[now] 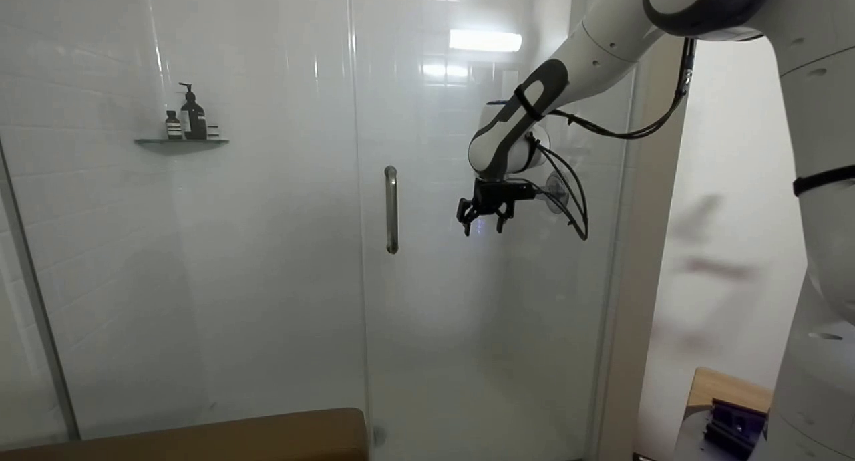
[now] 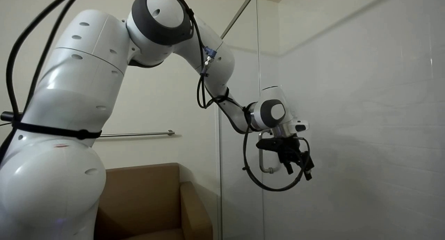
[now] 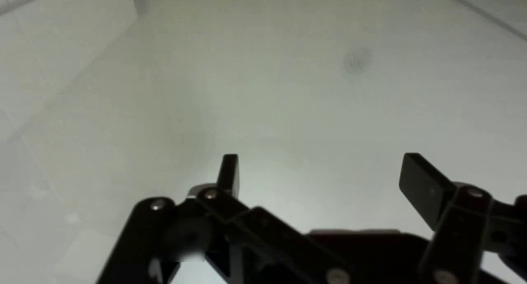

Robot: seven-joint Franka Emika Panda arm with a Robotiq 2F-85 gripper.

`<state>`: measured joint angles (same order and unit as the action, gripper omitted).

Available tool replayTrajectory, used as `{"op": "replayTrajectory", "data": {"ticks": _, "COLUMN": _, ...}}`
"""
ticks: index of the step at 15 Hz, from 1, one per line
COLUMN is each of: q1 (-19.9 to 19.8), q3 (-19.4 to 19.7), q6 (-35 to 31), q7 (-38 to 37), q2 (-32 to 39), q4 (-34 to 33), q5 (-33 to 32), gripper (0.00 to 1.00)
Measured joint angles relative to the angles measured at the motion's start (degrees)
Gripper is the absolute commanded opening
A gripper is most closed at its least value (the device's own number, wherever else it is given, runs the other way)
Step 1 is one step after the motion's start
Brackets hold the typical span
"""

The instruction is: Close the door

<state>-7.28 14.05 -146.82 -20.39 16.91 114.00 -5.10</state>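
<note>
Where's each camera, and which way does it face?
In an exterior view, the camera stands back, facing the glass door; the arm shows at upper right.
In an exterior view, the camera sits beside the arm, which fills the left, looking toward a brown sofa and white wall.
The wrist view rides on the arm, looking down past its fingers at pale floor.
Both exterior views share the arm, fingers and door handle.
</note>
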Motion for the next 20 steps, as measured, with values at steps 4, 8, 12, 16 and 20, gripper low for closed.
{"op": "replayTrajectory", "data": {"ticks": 4, "q1": -0.25, "q3": -1.74, "q6": 14.66, "q7": 8.09, "q2": -2.03, "q4": -1.31, "q5": 1.78, "gripper": 1.00}}
{"op": "replayTrajectory", "data": {"ticks": 8, "q1": -0.26, "q3": -3.27, "q6": 27.07, "q7": 16.86, "q2": -5.79, "q4": -1.33, "q5": 1.91, "gripper": 1.00}}
{"op": "replayTrajectory", "data": {"ticks": 12, "q1": 0.11, "q3": -5.87, "q6": 37.52, "q7": 24.07, "q2": -8.39, "q4": -1.41, "q5": 1.91, "gripper": 1.00}}
{"op": "replayTrajectory", "data": {"ticks": 16, "q1": 1.49, "q3": -8.67, "q6": 46.75, "q7": 28.90, "q2": -9.67, "q4": -2.16, "q5": 1.82, "gripper": 1.00}}
{"op": "replayTrajectory", "data": {"ticks": 20, "q1": 2.62, "q3": -10.18, "q6": 52.58, "q7": 29.58, "q2": -11.79, "q4": -4.59, "q5": 1.82, "gripper": 1.00}}
